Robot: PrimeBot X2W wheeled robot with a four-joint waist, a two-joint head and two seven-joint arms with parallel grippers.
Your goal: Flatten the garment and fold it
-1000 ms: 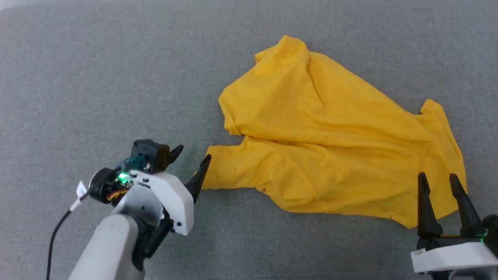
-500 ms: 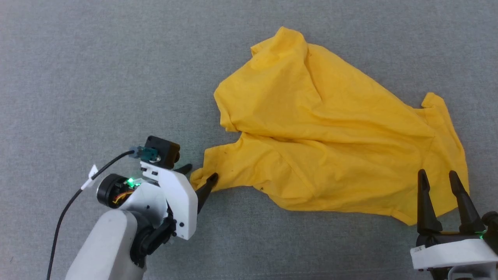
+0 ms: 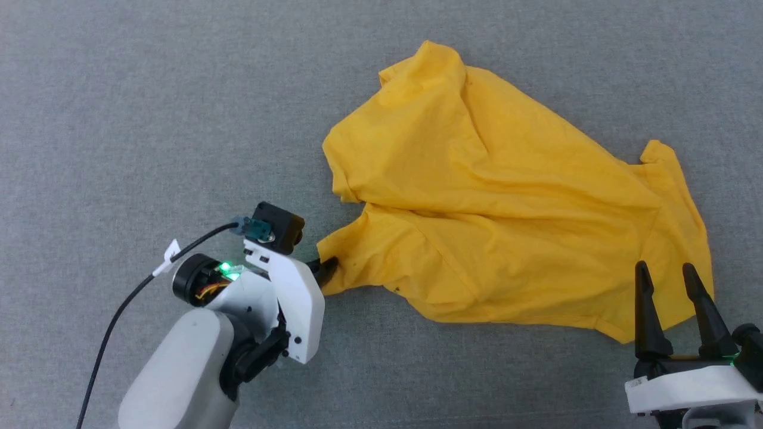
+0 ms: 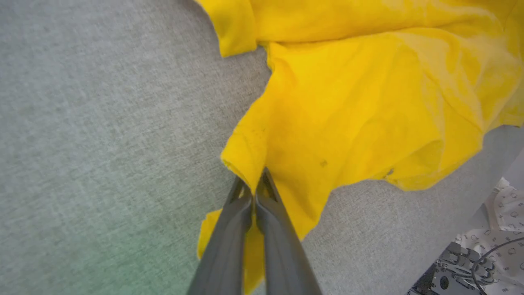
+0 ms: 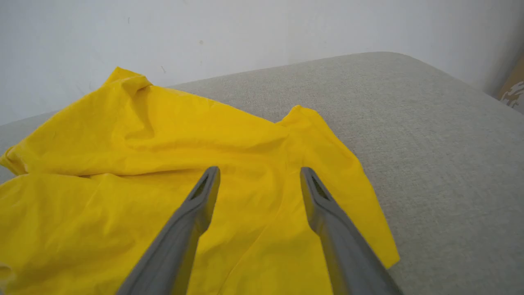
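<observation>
Pale forearm (image 3: 173, 381), white wrist housing (image 3: 298, 304), green light (image 3: 225, 266), tagged black cable (image 3: 202, 238), dark tapered fingers (image 3: 647, 316)

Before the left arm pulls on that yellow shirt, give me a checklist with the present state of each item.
1. Grip: left gripper shut on the garment at its edge: ok.
2. One layer alone in that grip: cannot tell; the fabric bunches at the fingertips.
3. Other arm: right gripper open, holding nothing: ok.
4. Garment lying flat: not ok; it is creased and folded over itself.
5. The black cable on the left arm is apart from the fabric: ok.
</observation>
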